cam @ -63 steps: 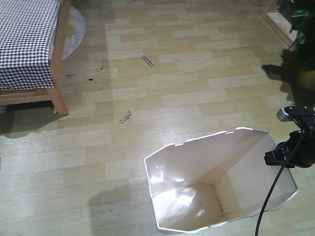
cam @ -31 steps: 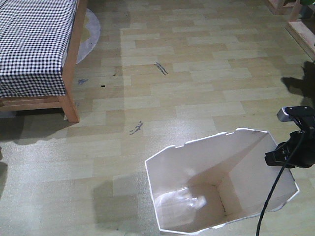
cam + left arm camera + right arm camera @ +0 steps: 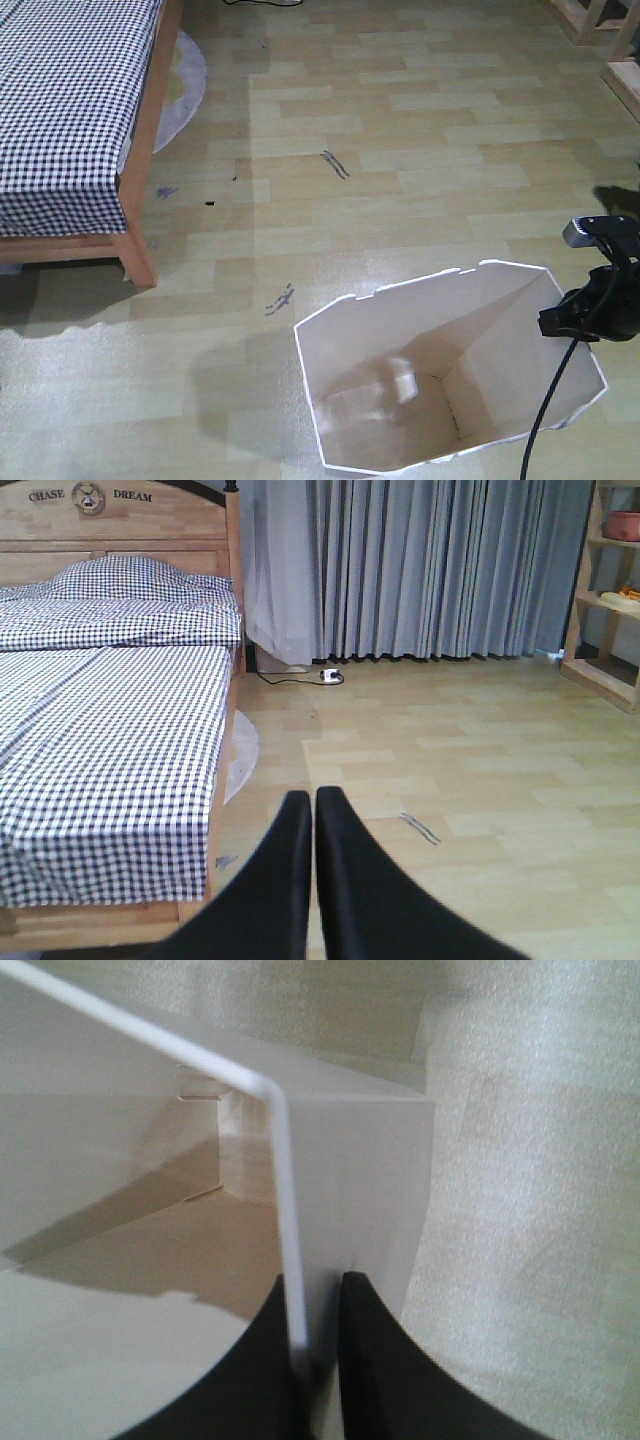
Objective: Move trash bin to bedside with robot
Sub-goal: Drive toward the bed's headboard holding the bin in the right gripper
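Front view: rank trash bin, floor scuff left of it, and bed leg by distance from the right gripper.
1. trash bin: clamped at its right rim by the right gripper.
2. floor scuff: just past the bin's far-left corner.
3. bed leg: far left.

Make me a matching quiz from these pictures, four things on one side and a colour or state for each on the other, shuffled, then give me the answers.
Column one:
1. trash bin
2. bed cover
3. left gripper
4. right gripper

Column two:
A. shut, with nothing between its fingers
B. black-and-white checked
C. shut on a thin white wall
D. white, with an angular rim

Pairs: 1-D, 2-B, 3-A, 4-C
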### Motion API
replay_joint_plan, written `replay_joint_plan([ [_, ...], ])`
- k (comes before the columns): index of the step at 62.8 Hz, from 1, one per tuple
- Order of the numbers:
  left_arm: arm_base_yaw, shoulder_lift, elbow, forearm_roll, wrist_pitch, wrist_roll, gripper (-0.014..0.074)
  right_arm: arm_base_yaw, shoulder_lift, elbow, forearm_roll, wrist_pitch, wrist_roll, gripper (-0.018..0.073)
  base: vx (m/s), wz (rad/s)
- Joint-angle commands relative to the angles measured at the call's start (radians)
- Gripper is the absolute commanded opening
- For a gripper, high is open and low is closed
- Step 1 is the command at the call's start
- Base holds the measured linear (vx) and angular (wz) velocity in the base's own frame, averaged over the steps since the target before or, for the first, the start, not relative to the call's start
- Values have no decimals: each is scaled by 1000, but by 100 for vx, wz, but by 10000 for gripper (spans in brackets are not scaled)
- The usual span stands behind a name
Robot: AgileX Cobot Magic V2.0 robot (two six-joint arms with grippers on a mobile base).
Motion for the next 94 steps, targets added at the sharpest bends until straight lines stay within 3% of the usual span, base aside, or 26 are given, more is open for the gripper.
replay_joint_plan([
  [1, -3, -10, 28, -8, -72, -9, -6, -4, -54, -27, 115, 91, 19, -6, 38, -1],
  [94, -3, -10, 28, -8, -72, -9, -6, -4, -54, -27, 114, 91, 19, -6, 41, 1],
])
